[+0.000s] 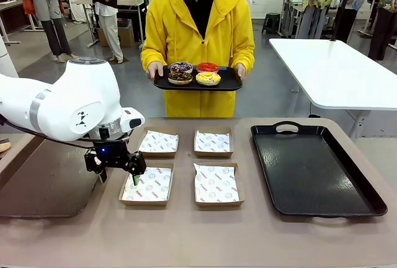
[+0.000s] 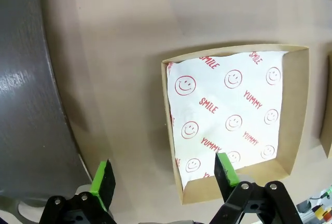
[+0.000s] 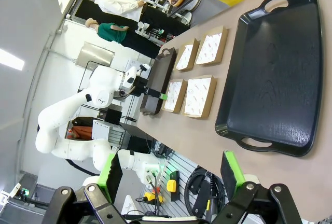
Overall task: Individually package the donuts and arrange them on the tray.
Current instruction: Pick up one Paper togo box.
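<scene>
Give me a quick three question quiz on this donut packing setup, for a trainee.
1. True or false: the donuts already lie in the boxes.
2. How many boxes stand on the table?
3. The left gripper is: A) shut on a donut, B) open over a box's edge, C) resting on a big tray.
Key: 1 false, they lie on the small tray that the person holds; 2 four; 3 B.
</scene>
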Motion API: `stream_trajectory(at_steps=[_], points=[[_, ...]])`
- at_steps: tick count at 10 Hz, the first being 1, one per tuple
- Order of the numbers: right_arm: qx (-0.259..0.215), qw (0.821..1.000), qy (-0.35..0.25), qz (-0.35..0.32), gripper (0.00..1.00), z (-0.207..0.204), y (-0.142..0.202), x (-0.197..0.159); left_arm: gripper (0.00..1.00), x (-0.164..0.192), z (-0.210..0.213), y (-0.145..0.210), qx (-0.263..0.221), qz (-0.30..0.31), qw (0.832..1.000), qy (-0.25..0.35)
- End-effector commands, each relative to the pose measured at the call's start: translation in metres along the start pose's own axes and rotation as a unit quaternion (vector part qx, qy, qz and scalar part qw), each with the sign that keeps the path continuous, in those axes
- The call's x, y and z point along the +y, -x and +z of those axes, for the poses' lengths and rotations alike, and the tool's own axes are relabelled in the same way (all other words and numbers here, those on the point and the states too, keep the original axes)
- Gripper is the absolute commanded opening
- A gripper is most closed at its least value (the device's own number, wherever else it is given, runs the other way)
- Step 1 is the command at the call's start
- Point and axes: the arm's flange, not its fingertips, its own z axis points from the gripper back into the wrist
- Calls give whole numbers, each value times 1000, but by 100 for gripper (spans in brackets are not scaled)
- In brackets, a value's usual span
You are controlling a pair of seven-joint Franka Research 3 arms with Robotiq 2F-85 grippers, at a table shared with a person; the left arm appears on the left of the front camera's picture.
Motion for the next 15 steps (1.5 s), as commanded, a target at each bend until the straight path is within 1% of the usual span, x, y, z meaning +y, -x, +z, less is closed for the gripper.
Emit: stream_trajectory(at_steps=[1,2,3,4,6,7,8,9,13,14,15], points=[[-1,1000,-5,4,100,-1,0,0,100,-10,-9,-8,-11,21,1000,5],[-1,1000,-5,4,100,-1,0,0,47,-10,-13,-9,-10,17,1000,10],[-1,1000,-5,4,100,-1,0,0,46,-10,-13,-9,-13,19,1000,14],[-1,1000,-5,4,100,-1,0,0,0,-10,-10,-8,-17,20,1000,13],[-1,1000,-5,4,100,-1,0,0,0,-9,-6,-7,-17,19,1000,14],[-1,1000,-5,4,100,-1,0,0,21,-10,-6,-7,-17,19,1000,14],[-1,1000,-5,4,100,-1,0,0,11,-10,-6,-7,-16,20,1000,14],[-1,1000,-5,4,100,-1,0,0,0,-10,-6,-8,-15,21,1000,14],[-1,1000,-5,4,100,-1,0,0,0,-9,1,-11,-17,27,999,16],[-1,1000,-5,4,100,-1,0,0,0,-9,7,-13,-21,31,999,16],[-1,1000,-5,4,100,-1,0,0,0,-11,25,-19,-7,29,999,16]])
